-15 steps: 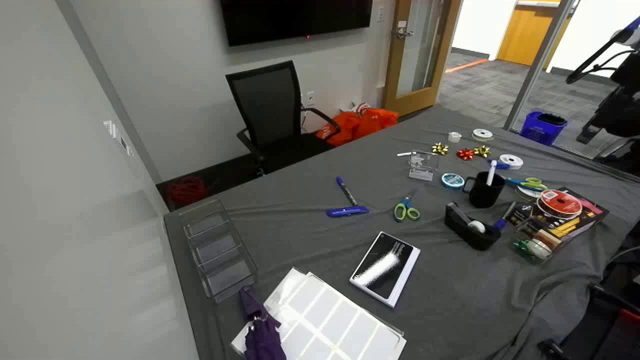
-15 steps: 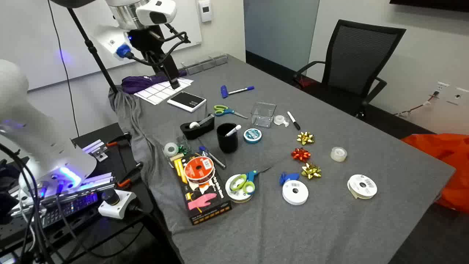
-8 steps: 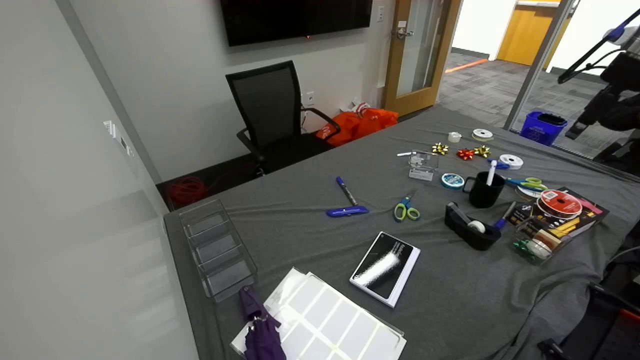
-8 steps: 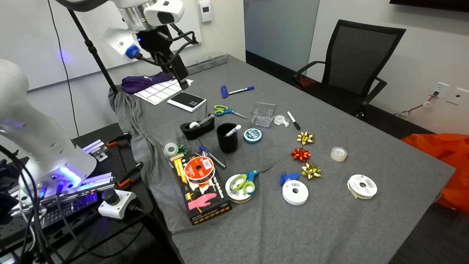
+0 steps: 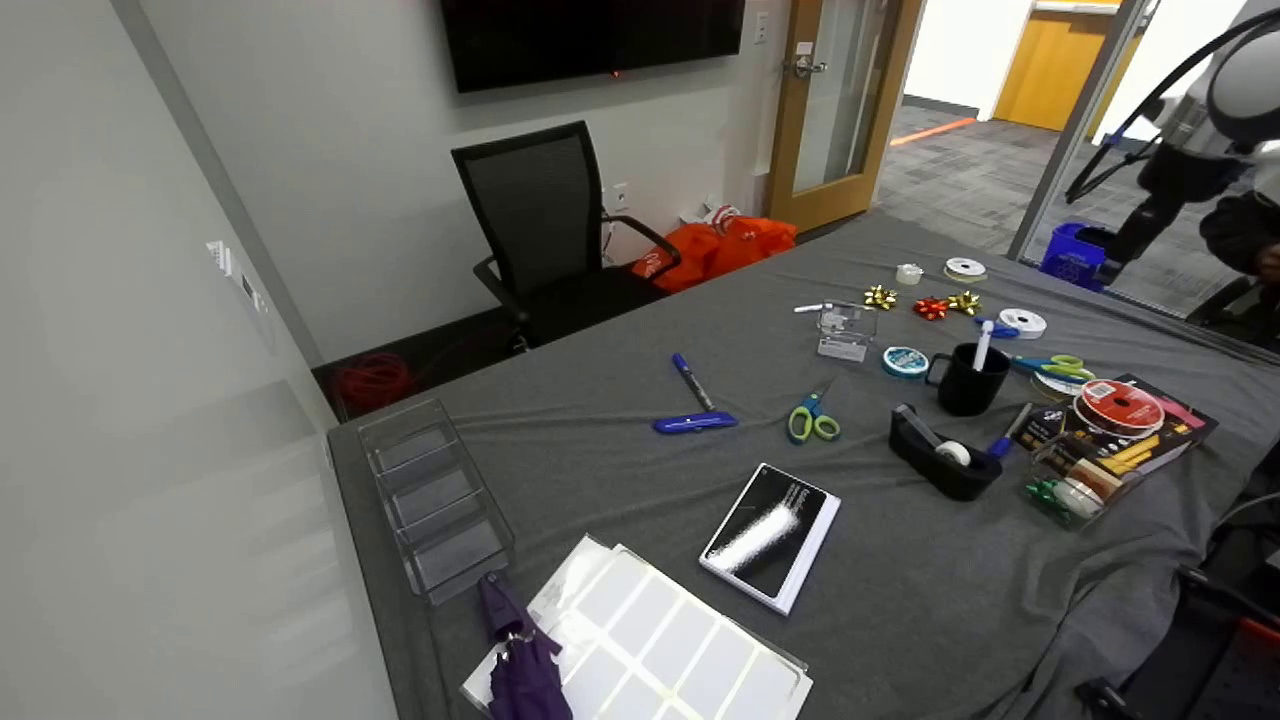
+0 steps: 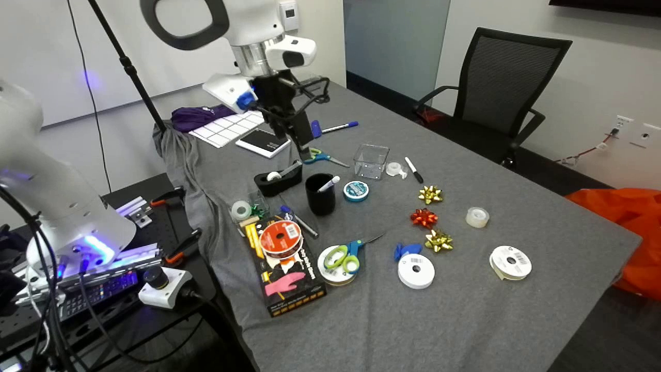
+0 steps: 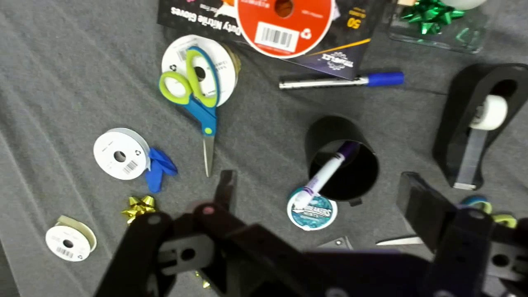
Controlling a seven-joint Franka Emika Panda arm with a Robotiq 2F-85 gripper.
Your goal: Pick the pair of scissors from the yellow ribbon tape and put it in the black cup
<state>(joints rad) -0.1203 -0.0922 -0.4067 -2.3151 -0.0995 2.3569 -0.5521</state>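
Note:
The scissors with green-and-blue handles (image 6: 351, 257) lie on top of a white spool of yellow ribbon (image 6: 336, 281), blades reaching past it onto the cloth. They also show in the wrist view (image 7: 203, 113) at upper left. The black cup (image 6: 320, 200) stands upright with a white marker (image 7: 324, 176) leaning in it. In the wrist view the cup (image 7: 328, 130) is right of centre. My gripper (image 7: 319, 183) is open and empty, its fingers wide apart, high above the table. In an exterior view the gripper (image 6: 304, 150) hangs behind and above the cup, apart from the scissors.
A black tape dispenser (image 7: 458, 128), a blue-capped marker (image 7: 330, 82) and a round mint tin (image 7: 312, 211) lie around the cup. A glove box (image 6: 292, 289) with a red spool is beside the scissors. A second pair of scissors (image 5: 812, 415) lies farther off.
The arm and gripper have moved toward the cup, rightward and down in one exterior picture and leftward in the opposite one. The objects on the table have not moved.

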